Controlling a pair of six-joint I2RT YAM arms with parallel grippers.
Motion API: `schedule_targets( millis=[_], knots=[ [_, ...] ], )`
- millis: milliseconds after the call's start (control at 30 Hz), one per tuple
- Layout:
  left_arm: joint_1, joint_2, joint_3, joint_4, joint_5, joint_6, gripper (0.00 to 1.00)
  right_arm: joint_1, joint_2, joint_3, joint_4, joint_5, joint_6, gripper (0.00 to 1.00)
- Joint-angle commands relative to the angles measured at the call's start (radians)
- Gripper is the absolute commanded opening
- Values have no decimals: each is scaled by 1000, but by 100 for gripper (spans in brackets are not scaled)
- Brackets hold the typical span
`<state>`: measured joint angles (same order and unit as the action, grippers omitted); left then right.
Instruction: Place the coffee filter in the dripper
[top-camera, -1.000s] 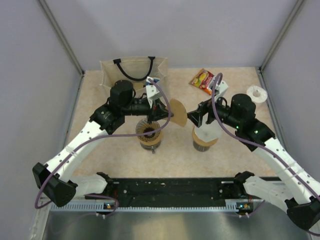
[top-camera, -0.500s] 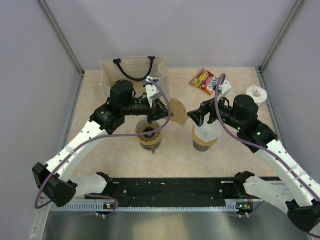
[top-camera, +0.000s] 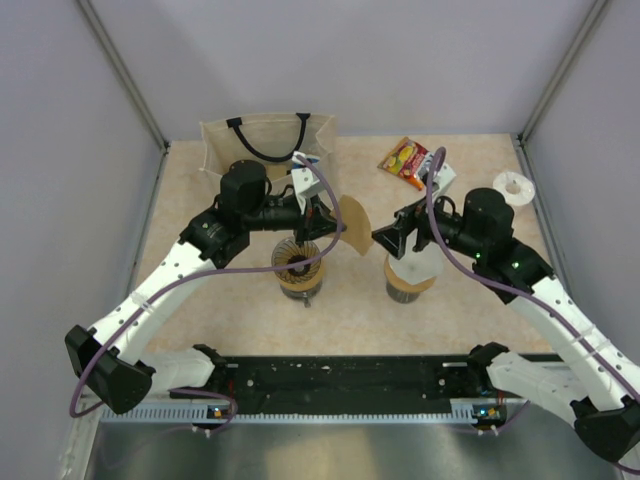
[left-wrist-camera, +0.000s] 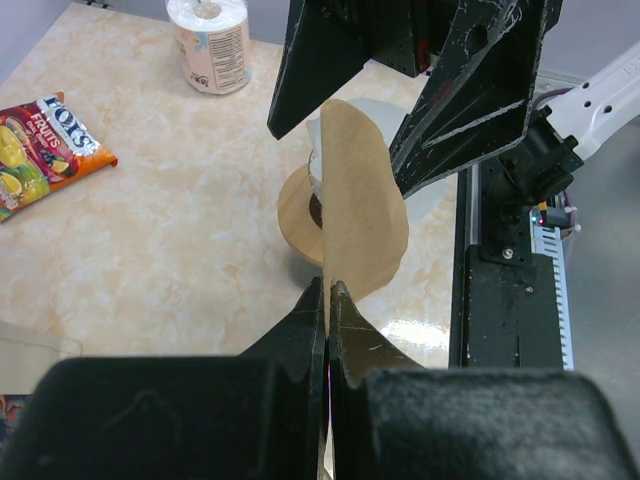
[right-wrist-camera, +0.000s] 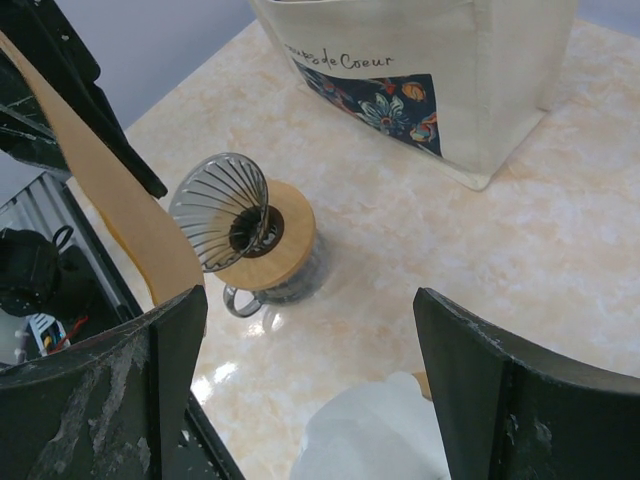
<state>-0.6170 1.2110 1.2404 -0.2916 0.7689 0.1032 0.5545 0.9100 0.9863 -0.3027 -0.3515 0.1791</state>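
My left gripper (top-camera: 322, 226) is shut on a flat brown paper coffee filter (top-camera: 353, 222) and holds it upright in the air between the two arms. In the left wrist view the filter (left-wrist-camera: 362, 210) stands up from my closed fingertips (left-wrist-camera: 312, 300). The dripper (top-camera: 297, 264), a dark ribbed cone in a tan ring on a glass cup, sits below my left wrist. It is empty in the right wrist view (right-wrist-camera: 225, 208). My right gripper (top-camera: 382, 238) is open, close to the filter's far edge (right-wrist-camera: 120, 215), with nothing in it.
A white translucent cone (top-camera: 412, 262) on a tan ring stands under my right gripper. A cream tote bag (top-camera: 265, 142) is at the back left, and a snack bag (top-camera: 405, 160) and a paper roll (top-camera: 515, 187) at the back right. The black rail (top-camera: 350, 375) runs along the near edge.
My right gripper has edged slightly left towards the filter. My left gripper still holds the filter in the same place.
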Motion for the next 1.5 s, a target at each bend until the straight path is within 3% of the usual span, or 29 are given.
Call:
schedule_targets(
  millis=[0,167,433,700,1000,1233,1333,1467],
  knots=[
    [-3,-10,-9,35,-20,-13,0,8,1,61,14,-37,2,85],
    [-3,-14,-16,45,-51,-25,0,8,-42,42,17,-43,2,83],
    [-4,-25,-21,40,-54,-19,0,8,-42,58,-7,-70,-9,70],
    [-3,-37,-27,23,50,29,0,8,46,95,-18,-84,-56,68],
    [-1,-67,-39,-9,72,81,0,9,40,94,-53,-245,-86,35],
    [-4,-57,-29,-18,90,92,0,7,30,87,-42,-303,-104,32],
    [-1,-57,-25,-18,81,87,0,8,35,92,-44,-305,-104,20],
    [-3,-57,-27,-11,72,81,0,8,33,89,-49,-323,-101,14]
  ],
)
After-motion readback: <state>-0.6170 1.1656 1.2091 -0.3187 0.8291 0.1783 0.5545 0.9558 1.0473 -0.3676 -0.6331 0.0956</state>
